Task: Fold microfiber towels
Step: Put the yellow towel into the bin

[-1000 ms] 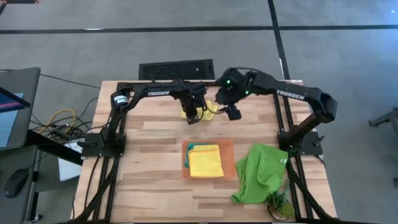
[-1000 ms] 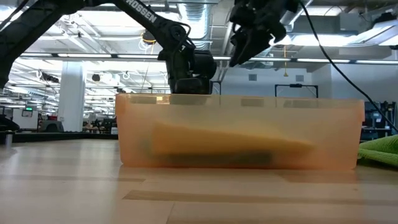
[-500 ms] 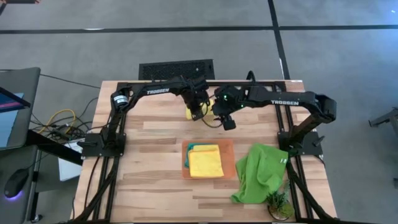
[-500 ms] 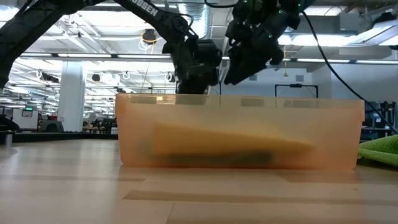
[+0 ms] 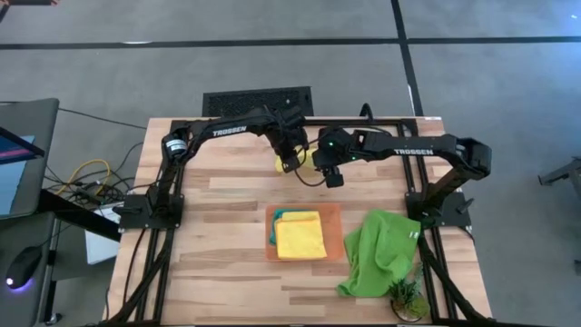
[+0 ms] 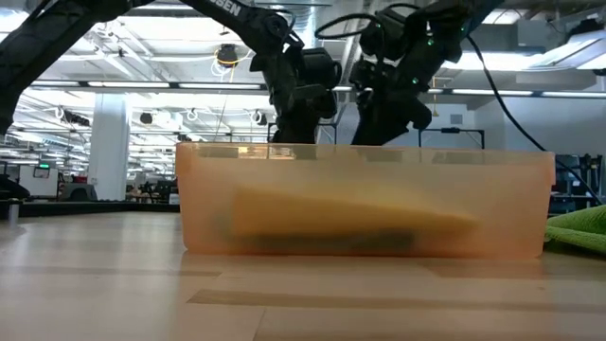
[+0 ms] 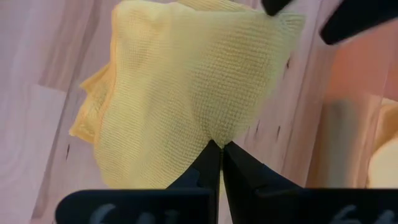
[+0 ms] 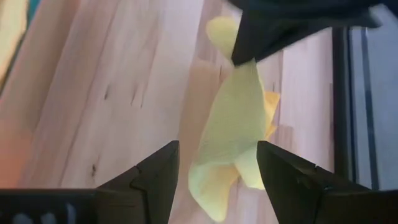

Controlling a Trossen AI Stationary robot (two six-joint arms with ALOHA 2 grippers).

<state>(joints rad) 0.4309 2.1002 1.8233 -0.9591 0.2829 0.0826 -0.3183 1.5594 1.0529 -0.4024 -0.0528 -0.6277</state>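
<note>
At the far middle of the desk we see both arms meeting over a loose yellow towel. The left gripper has its jaws pinched together on a fold of this towel, lifting the cloth so that it hangs bunched from the fingertips while its lower part lies on the wood. In the right wrist view the same towel hangs as a narrow drape from the left arm's dark tips.

The right gripper sits just beside the hanging cloth, its jaws spread wide with the towel between them but not touched by either finger. From above, the right gripper lies close to the left gripper, the yellow cloth showing between them.

Nearer the front, the orange tray holds a folded yellow towel stacked on a folded teal towel, of which only an edge shows. The lime green towel lies crumpled on the desk to the tray's right, well apart from both grippers. In the low view the tray's translucent wall fills the foreground, with both arms above and behind it.
</note>
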